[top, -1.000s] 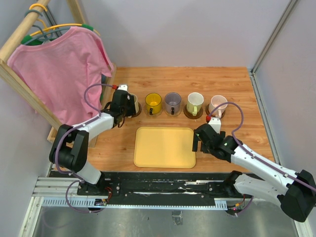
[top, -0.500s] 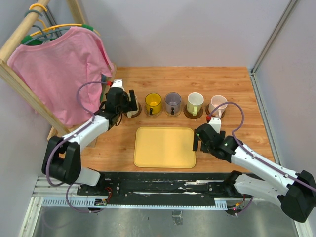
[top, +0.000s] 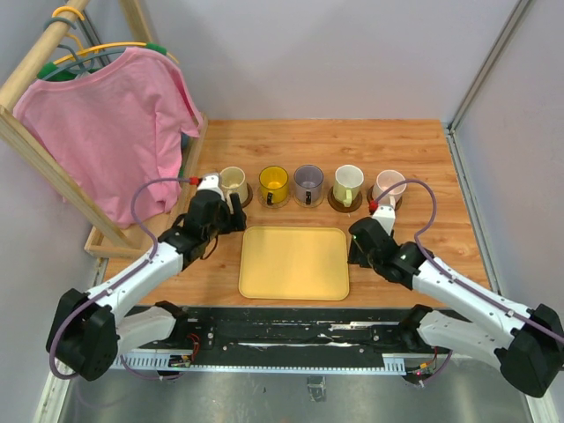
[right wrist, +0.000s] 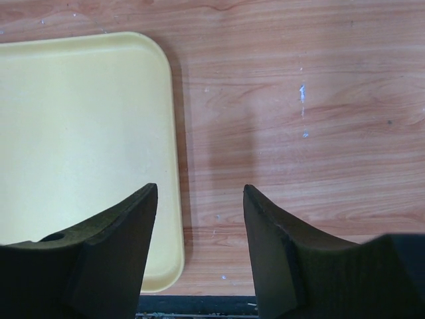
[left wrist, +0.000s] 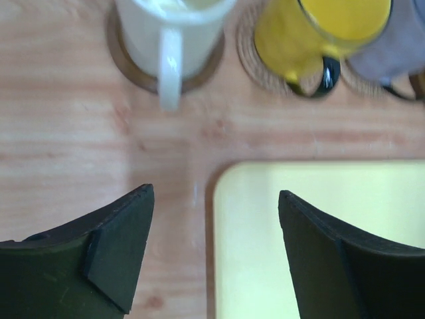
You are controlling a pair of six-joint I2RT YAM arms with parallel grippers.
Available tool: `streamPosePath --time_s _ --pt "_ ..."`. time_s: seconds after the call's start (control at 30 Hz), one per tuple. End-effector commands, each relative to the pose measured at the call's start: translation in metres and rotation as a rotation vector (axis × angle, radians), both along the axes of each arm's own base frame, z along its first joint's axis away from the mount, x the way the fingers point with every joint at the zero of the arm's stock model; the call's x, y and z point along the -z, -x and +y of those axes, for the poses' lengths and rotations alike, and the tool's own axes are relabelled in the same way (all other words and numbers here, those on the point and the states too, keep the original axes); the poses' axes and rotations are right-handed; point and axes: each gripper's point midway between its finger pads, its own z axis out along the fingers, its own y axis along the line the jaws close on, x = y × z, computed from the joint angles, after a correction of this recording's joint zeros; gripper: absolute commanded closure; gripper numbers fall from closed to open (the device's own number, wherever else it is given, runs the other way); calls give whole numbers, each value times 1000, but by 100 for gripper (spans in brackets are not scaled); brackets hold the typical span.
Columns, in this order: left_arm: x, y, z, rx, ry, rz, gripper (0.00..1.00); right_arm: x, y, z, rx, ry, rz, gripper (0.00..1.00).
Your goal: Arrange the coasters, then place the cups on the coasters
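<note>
Five cups stand in a row along the table, each on a coaster: cream (top: 233, 181), yellow (top: 273, 181), purple-grey (top: 308, 181), white (top: 348, 182) and pink (top: 389, 185). In the left wrist view the cream cup (left wrist: 169, 26) sits on a dark brown coaster (left wrist: 123, 58) and the yellow cup (left wrist: 319, 26) on a tan woven coaster (left wrist: 255, 63). My left gripper (top: 231, 212) (left wrist: 216, 194) is open and empty, just in front of the cream cup, over the tray's left corner. My right gripper (top: 357, 248) (right wrist: 199, 191) is open and empty, at the tray's right edge.
A yellow rectangular tray (top: 293, 263) (right wrist: 80, 126) lies bare between the two arms, in front of the cups. A pink shirt (top: 106, 123) hangs on a wooden rack (top: 35, 145) at the left. A metal post (top: 467, 194) borders the table on the right.
My left gripper has let go of the cream cup and drawn back toward the near edge, leaving the cup on its coaster. The right gripper's jaws have narrowed.
</note>
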Motion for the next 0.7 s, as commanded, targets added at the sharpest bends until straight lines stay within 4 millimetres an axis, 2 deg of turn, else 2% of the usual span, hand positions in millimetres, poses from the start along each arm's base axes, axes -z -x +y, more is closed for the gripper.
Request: streamPosePath --time_s 0.0,0.2,0.67 --pt "21 34 -19 39 44 62 22 11 -1 4 0 -16 34 44" --pt "39 58 -36 99 86 95 24 28 3 12 -35 -27 85 48" --pt "72 68 -43 126 70 172 26 66 14 23 -93 -2 226 55"
